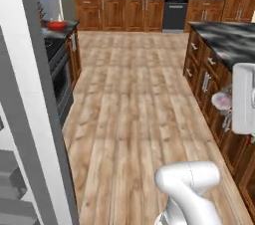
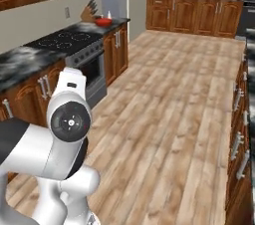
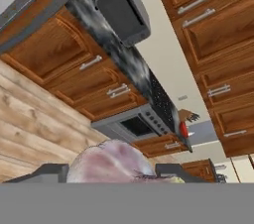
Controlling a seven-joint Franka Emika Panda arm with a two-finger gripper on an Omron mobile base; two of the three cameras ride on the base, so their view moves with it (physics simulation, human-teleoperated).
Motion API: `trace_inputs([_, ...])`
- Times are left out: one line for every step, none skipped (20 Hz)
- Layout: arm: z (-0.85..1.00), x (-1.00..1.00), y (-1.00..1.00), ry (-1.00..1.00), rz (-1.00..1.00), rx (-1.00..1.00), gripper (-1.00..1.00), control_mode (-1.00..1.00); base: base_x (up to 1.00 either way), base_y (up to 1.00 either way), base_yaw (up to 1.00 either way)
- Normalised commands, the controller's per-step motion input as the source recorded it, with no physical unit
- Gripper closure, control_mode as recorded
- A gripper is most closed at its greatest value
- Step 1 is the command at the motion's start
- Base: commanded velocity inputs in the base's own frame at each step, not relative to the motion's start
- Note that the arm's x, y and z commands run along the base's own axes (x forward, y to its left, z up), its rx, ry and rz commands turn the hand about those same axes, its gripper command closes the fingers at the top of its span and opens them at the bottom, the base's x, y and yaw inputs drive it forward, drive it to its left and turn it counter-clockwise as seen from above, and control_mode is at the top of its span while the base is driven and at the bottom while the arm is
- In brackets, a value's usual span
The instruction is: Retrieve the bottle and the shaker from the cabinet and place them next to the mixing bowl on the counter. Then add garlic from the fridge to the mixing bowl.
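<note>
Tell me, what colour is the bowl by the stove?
Red. The bowl shows best in the left base view.

Wide bare wooden floor point(image 1: 129, 99), stove point(image 1: 60, 77) left, dark-topped island counter point(image 1: 224, 40) right.

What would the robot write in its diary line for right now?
step: carrying garlic | end effector: shut on garlic | red bowl: on counter beside stove | garlic: not in bowl yet
</note>
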Motion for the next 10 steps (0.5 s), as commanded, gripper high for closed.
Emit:
trace_inputs([0.00, 0.00, 0.00, 0.00, 0.00, 0.00, 1.00, 1.00, 1.00, 0.44, -0.15])
trace_inputs([0.00, 0.00, 0.00, 0.00, 0.00, 0.00, 1.00, 1.00, 1.00, 0.04, -0.12])
trace_inputs([0.00, 0.00, 0.00, 0.00, 0.00, 0.00, 1.00, 1.00, 1.00, 0.00, -0.08])
trace_inputs([0.00, 0.00, 0.00, 0.00, 0.00, 0.00, 1.00, 1.00, 1.00, 0.00, -0.05])
trace_inputs([0.00, 0.00, 0.00, 0.00, 0.00, 0.00, 1.00, 1.00, 1.00, 0.00, -0.03])
trace_inputs([0.00, 0.00, 0.00, 0.00, 0.00, 0.00, 1.00, 1.00, 1.00, 0.00, 0.00])
trace_inputs([0.00, 0.00, 0.00, 0.00, 0.00, 0.00, 1.00, 1.00, 1.00, 0.00, 0.00])
trace_inputs([0.00, 0.00, 0.00, 0.00, 0.00, 0.00, 1.00, 1.00, 1.00, 0.00, 0.00])
trace_inputs([0.00, 0.00, 0.00, 0.00, 0.00, 0.00, 1.00, 1.00, 1.00, -0.01, 0.00])
trace_inputs([0.00, 0.00, 0.00, 0.00, 0.00, 0.00, 1.00, 1.00, 1.00, 0.00, 0.00])
